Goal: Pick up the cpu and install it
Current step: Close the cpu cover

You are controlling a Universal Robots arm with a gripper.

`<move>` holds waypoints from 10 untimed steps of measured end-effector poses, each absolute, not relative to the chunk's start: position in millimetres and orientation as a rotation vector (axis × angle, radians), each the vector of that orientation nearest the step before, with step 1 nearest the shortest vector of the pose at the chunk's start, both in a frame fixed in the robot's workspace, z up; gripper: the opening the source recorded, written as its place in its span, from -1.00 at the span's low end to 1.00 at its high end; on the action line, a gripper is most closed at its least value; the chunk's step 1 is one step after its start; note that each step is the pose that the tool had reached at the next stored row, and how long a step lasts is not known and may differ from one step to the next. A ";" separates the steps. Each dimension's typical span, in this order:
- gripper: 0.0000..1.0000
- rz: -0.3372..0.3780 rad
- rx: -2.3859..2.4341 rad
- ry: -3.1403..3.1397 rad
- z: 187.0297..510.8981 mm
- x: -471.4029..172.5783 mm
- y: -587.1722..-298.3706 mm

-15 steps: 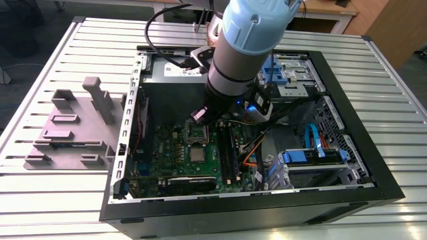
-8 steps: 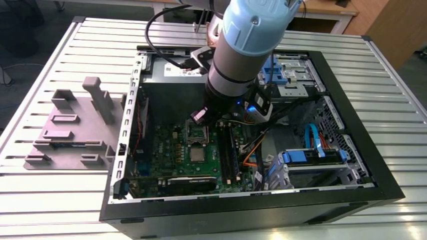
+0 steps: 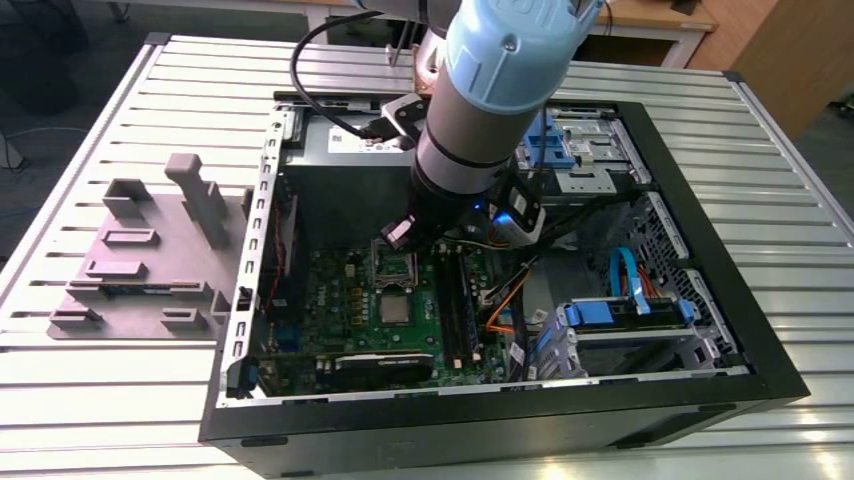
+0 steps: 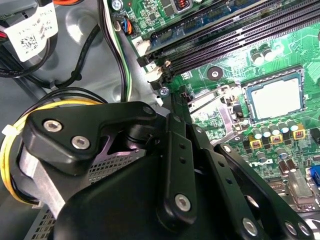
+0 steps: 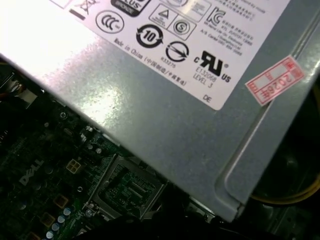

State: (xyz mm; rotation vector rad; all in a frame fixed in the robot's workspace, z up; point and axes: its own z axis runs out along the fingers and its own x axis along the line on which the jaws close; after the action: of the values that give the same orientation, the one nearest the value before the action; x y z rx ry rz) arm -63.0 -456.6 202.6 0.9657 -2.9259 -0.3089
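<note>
Exterior view first: you are looking down into an open computer case (image 3: pixel 467 435) that is lying on its side on the slatted table (image 3: pixel 107 420), so the motherboard (image 3: pixel 347 300) is facing up towards the arm. The pincer (image 3: pixel 404 238) is hanging low inside it, just over the black socket frame (image 3: pixel 396 264) and close beside the power supply (image 3: pixel 340 150). The cpu (image 3: pixel 396 308) is lying flat on the board just past the socket frame from the pincer, near it but apart. Its silver top is facing up, which I judge is leaving it reachable from above. The mauve-grey tray (image 3: pixel 134 260) is sitting outside the case, well apart from the pincer.

Second wrist view: the pincer (image 4: pixel 175 105) is pointing at the board. The cpu (image 4: pixel 276 98) is resting beyond its tip, untouched, so the pincer is not gripping it. Whether the pincer is clenched or released, you cannot tell from this angle. The memory slots (image 4: pixel 225 35) are running alongside.

First wrist view: the socket frame (image 5: pixel 127 187) is showing the green board through it beside the power supply (image 5: pixel 150 100), seemingly standing open to take the chip.
</note>
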 end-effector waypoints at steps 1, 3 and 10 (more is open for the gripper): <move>-0.79 -0.309 0.966 -2.926 202.7 -63.3 -456.8; -0.79 -0.308 0.967 -2.927 203.0 -64.0 -457.1; -0.79 -0.307 0.989 -2.922 207.6 -64.6 -460.2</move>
State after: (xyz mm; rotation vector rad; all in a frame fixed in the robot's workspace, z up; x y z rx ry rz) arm -64.6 -460.2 207.6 0.9891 -2.9218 -0.3065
